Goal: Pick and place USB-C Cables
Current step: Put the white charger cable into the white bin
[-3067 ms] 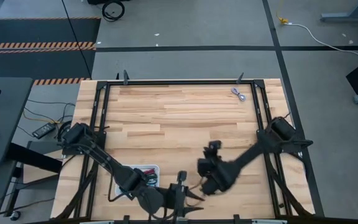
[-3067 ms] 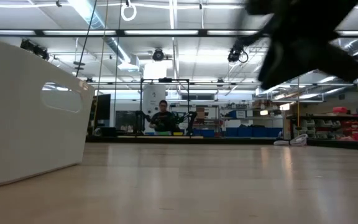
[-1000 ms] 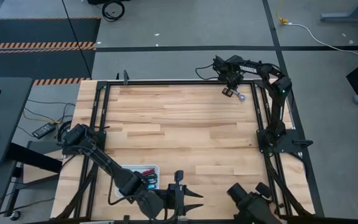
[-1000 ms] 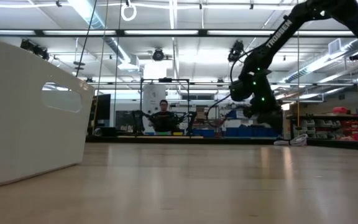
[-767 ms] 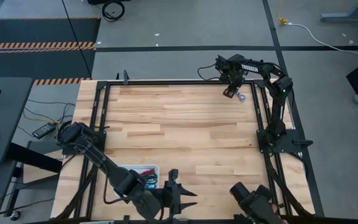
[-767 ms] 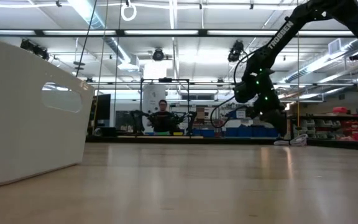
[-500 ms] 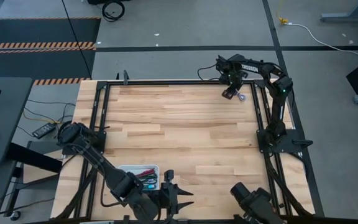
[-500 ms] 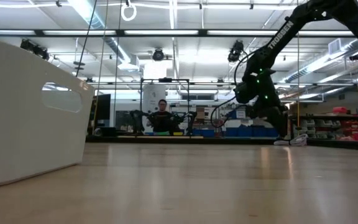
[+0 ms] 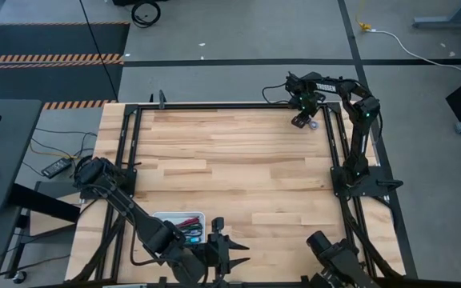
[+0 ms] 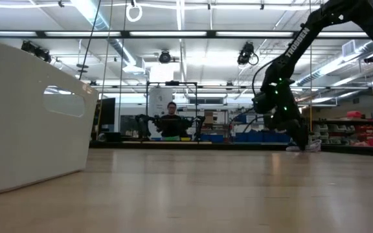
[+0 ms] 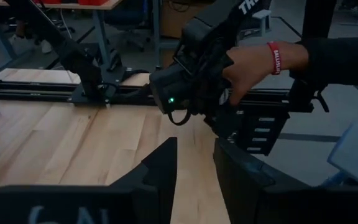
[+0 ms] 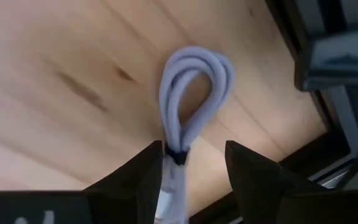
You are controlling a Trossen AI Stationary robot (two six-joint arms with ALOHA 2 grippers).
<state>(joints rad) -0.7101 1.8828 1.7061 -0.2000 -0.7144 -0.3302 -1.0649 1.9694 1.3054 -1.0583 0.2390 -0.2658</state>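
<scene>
The silver-grey USB-C cable (image 12: 190,93) lies flat on the wood near the table's far right corner, also visible in the high view (image 9: 313,125). My right gripper (image 12: 192,171) is open and points down over it. Its fingers stand on either side of the bundle's tied end, and the loop shows ahead of them. The green, dark red and teal cables (image 9: 187,228) lie in the white tray (image 9: 162,218) at the near edge; the purple one is not visible. My left gripper (image 11: 194,163) is open and waits just right of the tray.
The black table frame rail (image 12: 337,56) runs close beside the silver-grey cable. A person's hand with a red wristband (image 11: 260,62) holds a dark arm device (image 9: 338,260) off the near edge. The tray's white wall (image 10: 31,116) fills the low view's left.
My right gripper has moved far toward the table's far edge and come down over the silver-grey cable, staying open. My left arm has shifted slightly toward the table's left, closer to the tray. The cables have not moved.
</scene>
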